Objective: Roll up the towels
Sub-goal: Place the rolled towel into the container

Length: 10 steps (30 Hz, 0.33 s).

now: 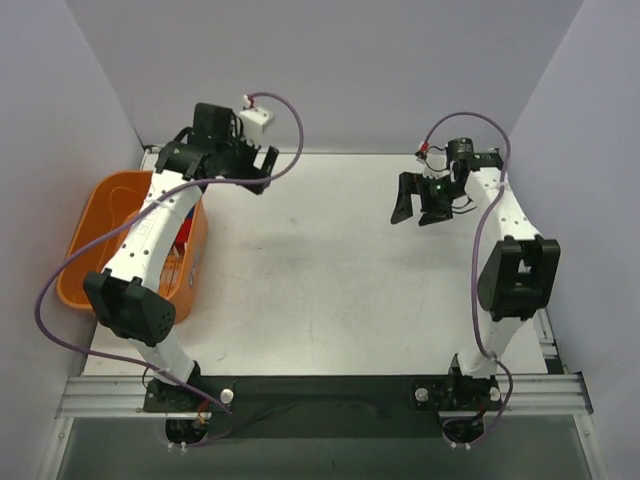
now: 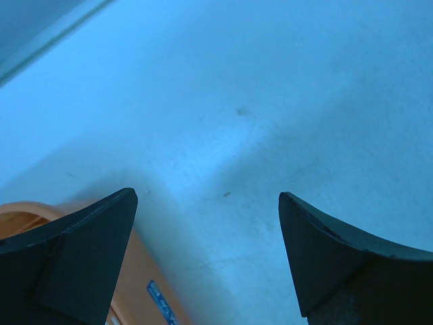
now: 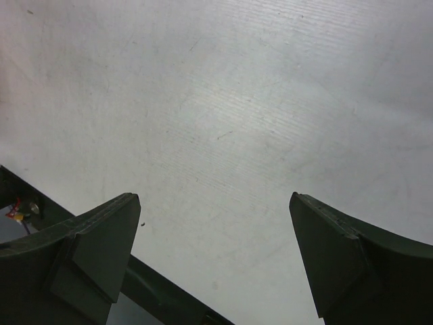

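The left fingers (image 2: 74, 264) stand wide apart, holding nothing, above the table (image 1: 320, 260) near its far left corner, just past the orange tub (image 1: 95, 205). The right fingers (image 3: 352, 264) are just as wide and also hold nothing, hanging over the table's far right part. The tub sits at the left edge. A red and a blue bit of towel (image 1: 184, 234) show inside it beside the left arm (image 1: 150, 230), and the rest is hidden.

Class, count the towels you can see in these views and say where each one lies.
2: only a red and a blue scrap of towel show inside the orange tub, beside the left arm. More may be hidden under that arm.
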### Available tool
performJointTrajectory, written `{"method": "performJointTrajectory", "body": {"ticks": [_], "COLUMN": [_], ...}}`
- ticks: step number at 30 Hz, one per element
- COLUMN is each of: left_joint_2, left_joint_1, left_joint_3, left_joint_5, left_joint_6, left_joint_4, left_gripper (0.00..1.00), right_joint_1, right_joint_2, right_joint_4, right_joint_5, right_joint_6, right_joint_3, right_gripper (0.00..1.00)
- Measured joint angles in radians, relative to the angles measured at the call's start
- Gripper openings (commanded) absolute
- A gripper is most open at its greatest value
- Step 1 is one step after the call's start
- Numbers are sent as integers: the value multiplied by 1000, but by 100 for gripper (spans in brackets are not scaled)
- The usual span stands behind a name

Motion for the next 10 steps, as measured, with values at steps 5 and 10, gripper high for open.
{"method": "performJointTrajectory", "body": {"ticks": [5, 10], "left_joint_2": [-16, -31], "left_joint_1": [-47, -30], "left_joint_3": [-157, -261], "left_joint_5": [-1, 10], "left_joint_6": [-65, -115], "left_joint_4": [-35, -56], "left_gripper": [97, 97], "right_joint_1": [1, 2], "right_joint_2": [-194, -346], "right_joint_4": [45, 63], "right_joint_5": [48, 71], "right_joint_6": [34, 60], "right_joint_3": [-117, -232], "right_gripper": [100, 100]}}
